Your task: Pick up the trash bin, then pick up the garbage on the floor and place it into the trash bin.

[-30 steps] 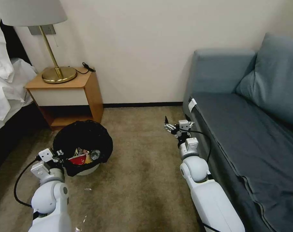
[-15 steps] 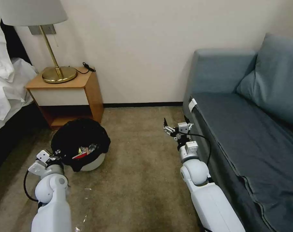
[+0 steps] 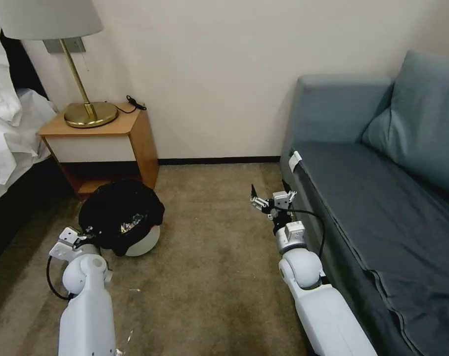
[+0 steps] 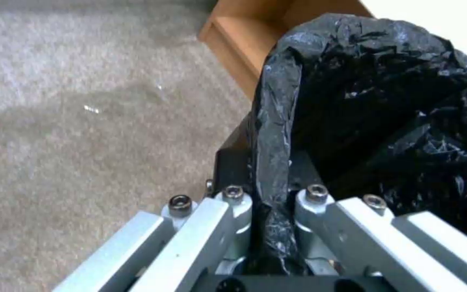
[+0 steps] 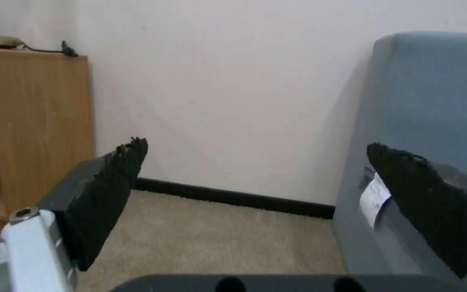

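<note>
The trash bin (image 3: 144, 241), white with a black bag over its rim, is low over the carpet in front of the nightstand, tipped so its white base faces me. Some garbage (image 3: 130, 224) glints inside its mouth. My left gripper (image 3: 87, 231) is shut on the bag-covered rim at the bin's near left. The left wrist view shows the black bag of the trash bin (image 4: 379, 101) pinched in my left gripper (image 4: 270, 194). My right gripper (image 3: 270, 192) hovers open and empty over the carpet beside the sofa. In the right wrist view, my right gripper (image 5: 255, 148) holds nothing between its pads.
A wooden nightstand (image 3: 106, 143) with a brass lamp (image 3: 86, 112) stands behind the bin, and a bed (image 3: 7, 128) is at the left. A blue-grey sofa (image 3: 382, 198) runs along the right. Tiny scraps (image 3: 133, 290) lie on the carpet near my left arm.
My left arm has lowered and reached forward. The bin went down with it and tipped farther away, hiding most of its contents. The right gripper barely shifted.
</note>
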Controlling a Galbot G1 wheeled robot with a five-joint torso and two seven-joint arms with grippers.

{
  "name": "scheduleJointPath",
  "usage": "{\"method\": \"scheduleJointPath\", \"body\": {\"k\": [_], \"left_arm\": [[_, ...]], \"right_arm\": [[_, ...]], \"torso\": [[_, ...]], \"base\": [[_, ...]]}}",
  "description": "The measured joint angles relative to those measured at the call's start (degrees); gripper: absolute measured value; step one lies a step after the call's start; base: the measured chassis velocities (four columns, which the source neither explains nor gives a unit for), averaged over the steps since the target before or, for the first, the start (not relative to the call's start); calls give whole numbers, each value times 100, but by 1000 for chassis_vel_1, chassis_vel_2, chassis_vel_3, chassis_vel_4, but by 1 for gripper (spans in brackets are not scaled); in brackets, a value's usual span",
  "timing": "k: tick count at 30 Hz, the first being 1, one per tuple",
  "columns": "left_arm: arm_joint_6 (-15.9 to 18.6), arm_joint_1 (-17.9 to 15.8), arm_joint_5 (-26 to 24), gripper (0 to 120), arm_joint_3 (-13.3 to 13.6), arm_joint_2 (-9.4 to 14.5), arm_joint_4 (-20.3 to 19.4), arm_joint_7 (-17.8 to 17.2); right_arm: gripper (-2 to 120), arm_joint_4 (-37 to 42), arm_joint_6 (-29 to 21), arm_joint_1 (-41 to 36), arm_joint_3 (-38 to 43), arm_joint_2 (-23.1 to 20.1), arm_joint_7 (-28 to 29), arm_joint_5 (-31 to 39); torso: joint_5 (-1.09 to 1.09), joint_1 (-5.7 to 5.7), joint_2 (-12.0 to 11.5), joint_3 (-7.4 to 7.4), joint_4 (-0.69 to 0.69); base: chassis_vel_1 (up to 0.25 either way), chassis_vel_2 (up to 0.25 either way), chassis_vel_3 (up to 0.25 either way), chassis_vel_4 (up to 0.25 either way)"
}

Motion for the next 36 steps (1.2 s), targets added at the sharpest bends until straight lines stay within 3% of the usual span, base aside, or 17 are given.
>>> {"method": "scheduleJointPath", "body": {"k": [7,16,23,29,32,36], "left_arm": [[-23,-3,-19,5,9,-22,172,20],[-69,-24,76,41,-7,-4,289,57],[-69,-6,93,61,-13,-1,262,70],[-57,173,270,88,-29,-1,-54,120],[-49,228,341,94,-30,-7,-152,181],[15,497,827,100,-2,-37,-596,758]], "right_arm": [[100,1,55,-34,61,-6,-108,-22],[100,29,98,-81,91,-12,-189,-49],[100,20,129,-112,76,12,-216,-85],[100,-16,137,-118,79,30,-219,-100],[100,-23,139,-119,81,32,-220,-103],[100,-33,164,-145,84,36,-224,-126]], "torso": [[0,0,0,0,1],[0,0,0,-1,0],[0,0,0,-1,0],[0,0,0,-1,1],[0,0,0,-1,1],[-1,0,0,-1,1]], "base": [[0,0,0,0],[0,0,0,0],[0,0,0,0],[0,0,0,0],[0,0,0,0],[0,0,0,0]]}}
